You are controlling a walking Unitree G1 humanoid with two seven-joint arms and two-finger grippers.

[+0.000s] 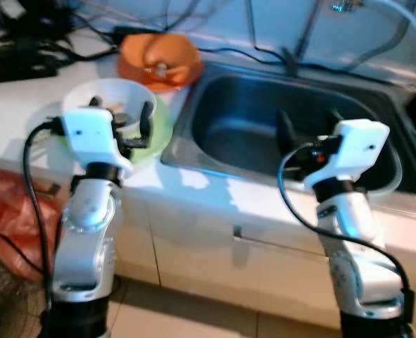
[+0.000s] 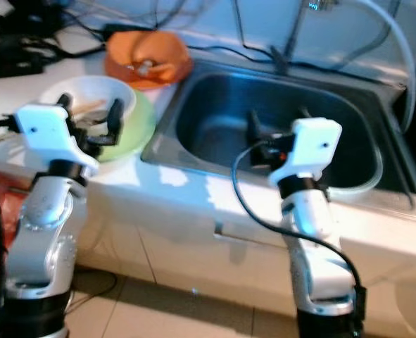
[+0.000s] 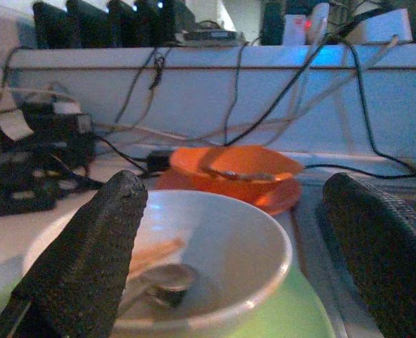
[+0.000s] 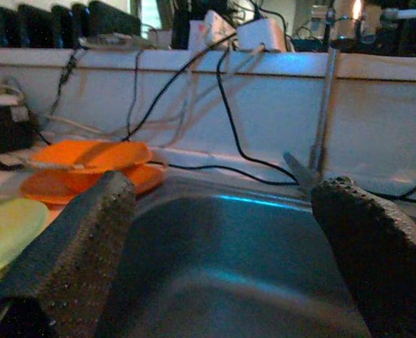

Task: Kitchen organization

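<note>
Bowl (image 1: 120, 98) on green plate (image 1: 162, 127), desk left of sink (image 1: 278, 120); likely ceramic, stiff, slick, breakable, so pinch the rim. My left claw (image 1: 120, 116) gapes empty over it; right claw (image 1: 303, 137) wide, empty, over sink.

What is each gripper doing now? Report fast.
Left gripper: open, empty, at the white bowl.
Right gripper: open, empty, over the sink.
</note>
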